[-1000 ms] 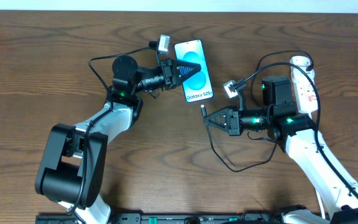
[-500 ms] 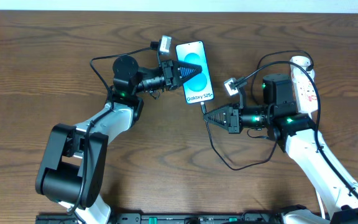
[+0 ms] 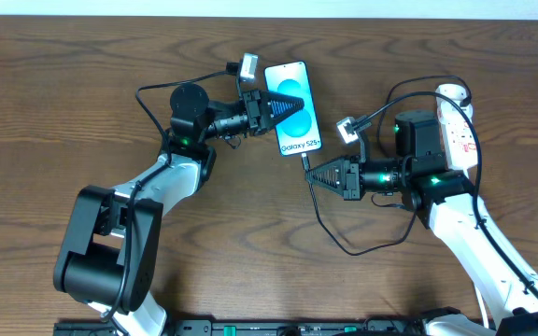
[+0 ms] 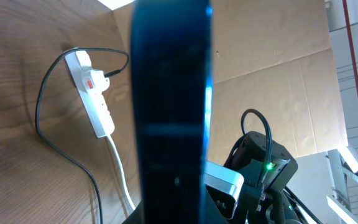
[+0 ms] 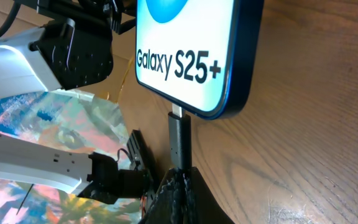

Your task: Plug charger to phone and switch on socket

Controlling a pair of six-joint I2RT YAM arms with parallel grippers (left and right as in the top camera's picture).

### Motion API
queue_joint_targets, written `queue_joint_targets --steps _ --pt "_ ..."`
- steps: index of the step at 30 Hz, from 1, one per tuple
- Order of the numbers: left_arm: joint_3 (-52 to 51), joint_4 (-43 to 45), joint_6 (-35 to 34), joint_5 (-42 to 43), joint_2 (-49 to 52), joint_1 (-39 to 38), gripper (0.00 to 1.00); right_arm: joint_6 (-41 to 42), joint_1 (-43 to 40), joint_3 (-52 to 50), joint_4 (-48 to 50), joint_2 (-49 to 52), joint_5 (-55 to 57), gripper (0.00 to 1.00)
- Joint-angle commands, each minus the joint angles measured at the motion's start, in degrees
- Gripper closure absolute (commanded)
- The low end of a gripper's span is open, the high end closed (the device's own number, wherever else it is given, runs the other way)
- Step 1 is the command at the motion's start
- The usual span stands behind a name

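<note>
The phone (image 3: pixel 290 106) is held above the table, screen up, showing "Galaxy S25+". My left gripper (image 3: pixel 281 105) is shut on it across its middle; in the left wrist view the phone (image 4: pixel 169 112) fills the centre as a dark edge. My right gripper (image 3: pixel 310 175) is shut on the charger's connector (image 5: pixel 179 140), whose tip sits at the port in the phone's bottom edge (image 5: pixel 194 50). The thin black charger cable (image 3: pixel 344 245) loops toward the socket (image 3: pixel 458 126), a white strip at the right, also in the left wrist view (image 4: pixel 92 93).
A white block (image 3: pixel 415 138) sits plugged on the socket strip. The socket's white cord (image 4: pixel 120 174) runs along the wood. The charger cable loops on the table in front of the right arm. Cardboard walls stand behind the table in the left wrist view.
The right gripper moved the connector up and left to the phone's bottom edge; the phone shifted slightly. Almost nothing moved in the last half second.
</note>
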Motion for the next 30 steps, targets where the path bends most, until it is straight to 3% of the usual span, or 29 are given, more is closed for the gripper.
queue_joint_targets --steps 1,30 --pt "1.49 0.57 0.52 -0.98 -0.83 -0.04 0.93 0.42 -0.55 -0.13 0.02 -0.26 -1.44 0.99" --pt "1.49 0.55 1.97 0.24 -0.83 -1.05 0.92 0.81 -0.57 -0.13 0.24 -0.26 -1.01 0.99"
